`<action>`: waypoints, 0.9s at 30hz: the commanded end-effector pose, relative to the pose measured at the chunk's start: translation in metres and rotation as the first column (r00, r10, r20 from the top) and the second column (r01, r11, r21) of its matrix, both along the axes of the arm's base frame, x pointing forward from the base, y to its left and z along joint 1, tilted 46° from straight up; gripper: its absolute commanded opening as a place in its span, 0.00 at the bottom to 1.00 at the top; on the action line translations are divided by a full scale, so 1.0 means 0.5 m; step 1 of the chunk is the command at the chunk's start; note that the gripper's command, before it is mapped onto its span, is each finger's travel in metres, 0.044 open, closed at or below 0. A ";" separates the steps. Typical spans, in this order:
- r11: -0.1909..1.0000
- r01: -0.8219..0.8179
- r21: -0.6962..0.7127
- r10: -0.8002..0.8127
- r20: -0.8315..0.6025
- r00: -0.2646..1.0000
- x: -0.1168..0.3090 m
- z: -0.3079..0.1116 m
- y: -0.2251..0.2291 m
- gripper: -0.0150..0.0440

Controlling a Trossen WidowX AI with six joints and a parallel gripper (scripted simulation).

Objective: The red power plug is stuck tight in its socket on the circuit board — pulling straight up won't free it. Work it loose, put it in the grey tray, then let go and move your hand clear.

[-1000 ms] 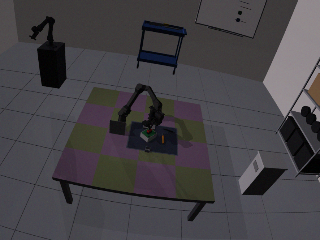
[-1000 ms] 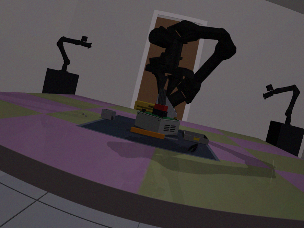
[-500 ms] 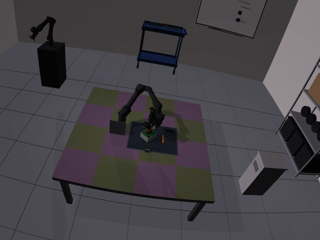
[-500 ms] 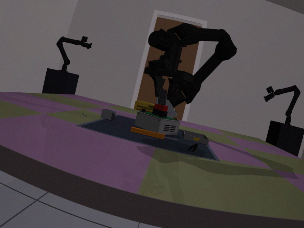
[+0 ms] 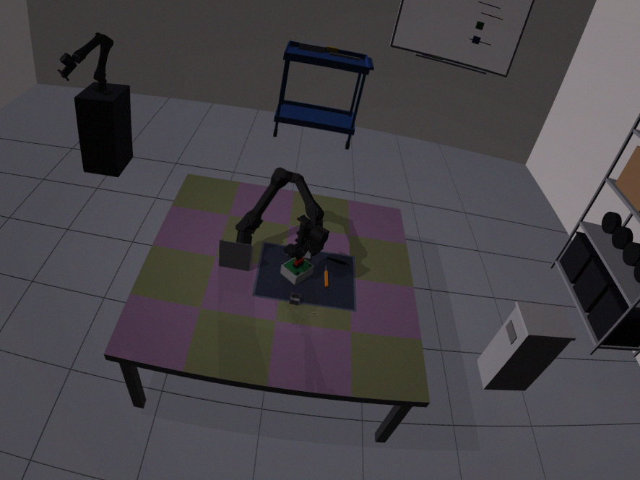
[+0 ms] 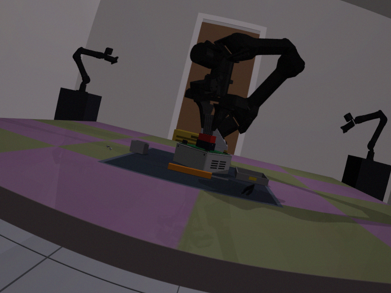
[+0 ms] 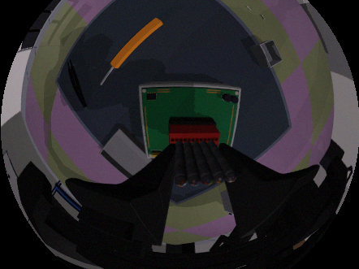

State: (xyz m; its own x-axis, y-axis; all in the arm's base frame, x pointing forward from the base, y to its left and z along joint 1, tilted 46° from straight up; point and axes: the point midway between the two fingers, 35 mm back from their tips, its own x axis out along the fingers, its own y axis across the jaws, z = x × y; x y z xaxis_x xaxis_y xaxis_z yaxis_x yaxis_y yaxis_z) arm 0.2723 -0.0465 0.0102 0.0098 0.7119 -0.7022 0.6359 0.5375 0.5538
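Dim light falls over a checkered table point(image 5: 230, 346) point(image 6: 114, 201) point(image 7: 62, 121) and its dark mat point(image 5: 336, 293) point(image 6: 146, 162) point(image 7: 195, 30). Below the wrist, the gripper point(image 5: 297, 256) point(image 6: 210, 132) point(image 7: 196, 149) is clamped on the red plug point(image 5: 298, 262) point(image 6: 206, 138) point(image 7: 194, 132), one finger at each end, with the dark wires point(image 6: 208, 121) point(image 7: 203, 160) rising between the fingers. The plug sits on the black socket point(image 6: 205, 144) point(image 7: 192, 121) of the green board point(image 5: 291, 268) point(image 6: 215, 151) point(image 7: 191, 103); whether it has lifted slightly, the views do not settle. Working it loose looks like the step in hand. Small, slow rocks about the socket would serve best, with only light lift, the grip firm and low on the body so that the wires take no strain. A hard upward tug could slip the fingers or raise the board's housing; too wide a rock could stress the socket. Once the plug gives, it should rise clear of the socket before any sideways travel to the grey tray point(image 5: 308, 254) point(image 6: 251, 177) point(image 7: 122, 152), beside the housing and near the jaws. The tray bears a yellow label point(image 6: 252, 178) with no legible words. Away behind the jaws, the whiteboard point(image 5: 443, 19) shows short lines and small squares; no brand can be read anywhere.
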 end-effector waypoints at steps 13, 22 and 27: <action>1.000 0.005 0.005 -0.005 0.001 1.000 0.001 0.006 -0.005 0.25; 0.997 -0.036 -0.062 0.033 -0.040 0.999 0.010 0.032 -0.014 0.25; 1.000 -0.007 -0.016 0.007 -0.011 1.000 0.004 0.026 -0.020 0.25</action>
State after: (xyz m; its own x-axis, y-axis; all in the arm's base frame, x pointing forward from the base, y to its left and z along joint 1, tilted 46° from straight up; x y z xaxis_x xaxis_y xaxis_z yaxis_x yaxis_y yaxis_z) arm 0.2766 -0.0467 0.0157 -0.0445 0.6867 -0.7256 0.6336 0.5810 0.5110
